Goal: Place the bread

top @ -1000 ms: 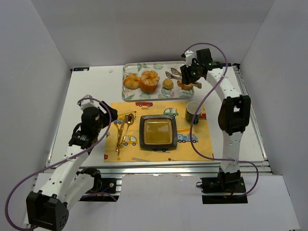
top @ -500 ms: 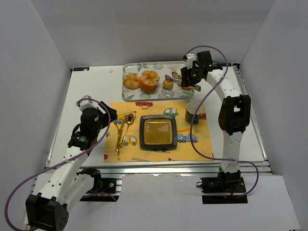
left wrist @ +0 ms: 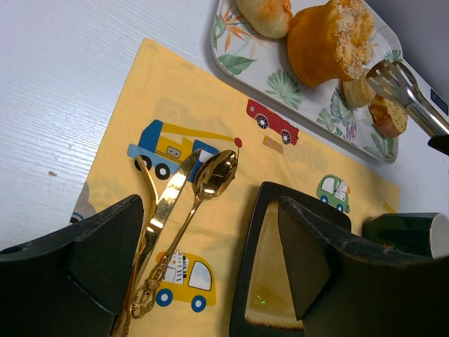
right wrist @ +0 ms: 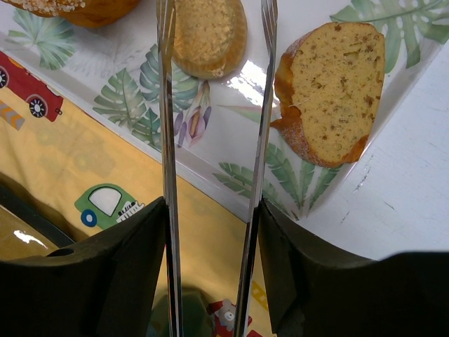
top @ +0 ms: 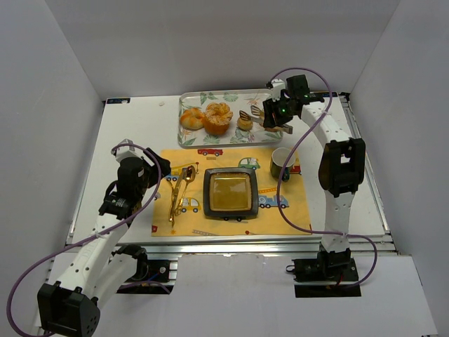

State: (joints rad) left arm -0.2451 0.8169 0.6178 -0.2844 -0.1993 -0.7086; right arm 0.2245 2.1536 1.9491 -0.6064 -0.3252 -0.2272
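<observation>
Steel tongs (right wrist: 167, 140) wider now, astride the bun (right wrist: 208, 31) (slice (right wrist: 330, 84) beside)

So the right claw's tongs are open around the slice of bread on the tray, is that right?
Not quite: the right wrist view shows the tongs open around the small round bun; the slice of bread lies just outside them.

2 white arms (top: 95, 249), purple cables (top: 298, 69)

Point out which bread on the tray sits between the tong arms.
The small round bun: it alone lies between the two arms of the tongs. The cut slice sits outside one arm, the large sugared bun outside the other.
</observation>
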